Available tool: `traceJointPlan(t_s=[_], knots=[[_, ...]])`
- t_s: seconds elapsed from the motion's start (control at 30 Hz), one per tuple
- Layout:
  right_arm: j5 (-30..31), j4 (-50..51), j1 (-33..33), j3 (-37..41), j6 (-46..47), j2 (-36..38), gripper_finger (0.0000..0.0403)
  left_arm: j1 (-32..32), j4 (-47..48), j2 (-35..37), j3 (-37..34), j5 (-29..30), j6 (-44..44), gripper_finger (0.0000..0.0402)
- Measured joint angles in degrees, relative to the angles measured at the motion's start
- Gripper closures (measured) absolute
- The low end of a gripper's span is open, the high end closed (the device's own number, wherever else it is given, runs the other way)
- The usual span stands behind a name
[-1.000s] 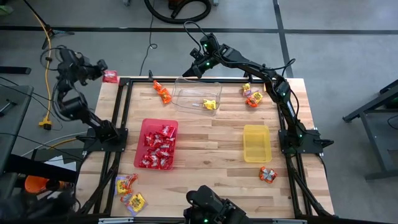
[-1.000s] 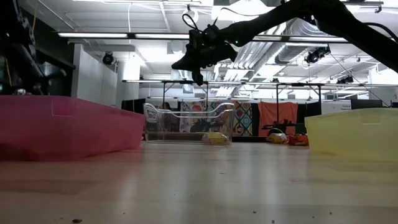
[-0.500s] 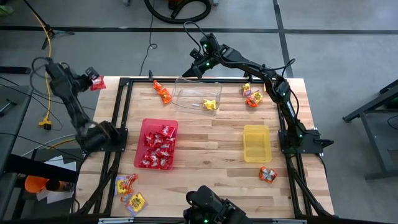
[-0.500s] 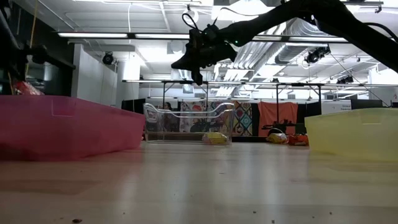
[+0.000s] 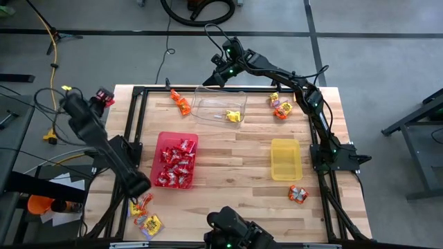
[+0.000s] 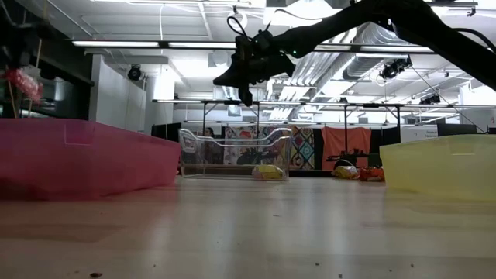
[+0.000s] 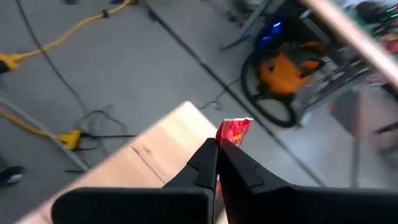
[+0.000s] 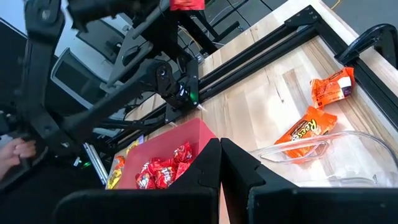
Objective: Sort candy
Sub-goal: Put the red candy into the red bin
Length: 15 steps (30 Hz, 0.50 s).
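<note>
My left gripper (image 5: pixel 101 100) is out past the table's far left corner, shut on a red candy (image 7: pixel 234 130), which also shows at the left of the low view as the red candy (image 6: pixel 20 81). My right gripper (image 5: pixel 210 80) hangs shut and holds nothing, above the far left corner of the clear tray (image 5: pixel 208 104). One yellow candy (image 5: pixel 234 116) lies in that tray. The red tray (image 5: pixel 163 140) holds several red candies. Orange candies (image 5: pixel 180 102) lie on the wood beside the clear tray. The yellow tray (image 5: pixel 285 160) sits toward the table's right side. My left gripper pinches one end of the red candy (image 7: pixel 224 140) between its two fingertips. The rest of the packet sticks out past the tips. The fingers slant slightly downward, pointing toward the table's far left corner. The candy is lifted clear, over the floor beyond the table's edge.
More candies lie at the far right (image 5: pixel 281 109), near the right front (image 5: pixel 297 194) and at the near left corner (image 5: pixel 143 207). Black frame rails (image 5: pixel 138 111) run along the table's sides. Cables and a yellow cord (image 5: pixel 52 104) lie on the floor to the left.
My left gripper, still shut on the red candy, has drawn back from the table's far left corner out past the left edge, rising a little and turning as the arm folded and swung toward the near side. The candy has gone with it.
</note>
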<state>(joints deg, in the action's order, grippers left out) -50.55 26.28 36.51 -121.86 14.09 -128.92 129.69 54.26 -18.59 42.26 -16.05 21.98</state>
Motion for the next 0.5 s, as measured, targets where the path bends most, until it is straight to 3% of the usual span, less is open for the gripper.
traceJointPlan(t_s=[0.13,0.37,0.5], knots=[[0.0,-0.3,0.0,0.0,0.6,0.0,0.0403,0.0,3.3,7.2,0.0,-5.9,3.3,0.0401],[0.0,-1.1,0.1,0.0,0.5,0.0,0.0403,0.0,6.2,17.1,0.9,-23.1,7.1,0.0402],[-0.3,-1.1,0.6,0.0,-0.4,0.0,0.0403,0.1,9.8,18.2,5.5,-33.2,4.8,0.0402]])
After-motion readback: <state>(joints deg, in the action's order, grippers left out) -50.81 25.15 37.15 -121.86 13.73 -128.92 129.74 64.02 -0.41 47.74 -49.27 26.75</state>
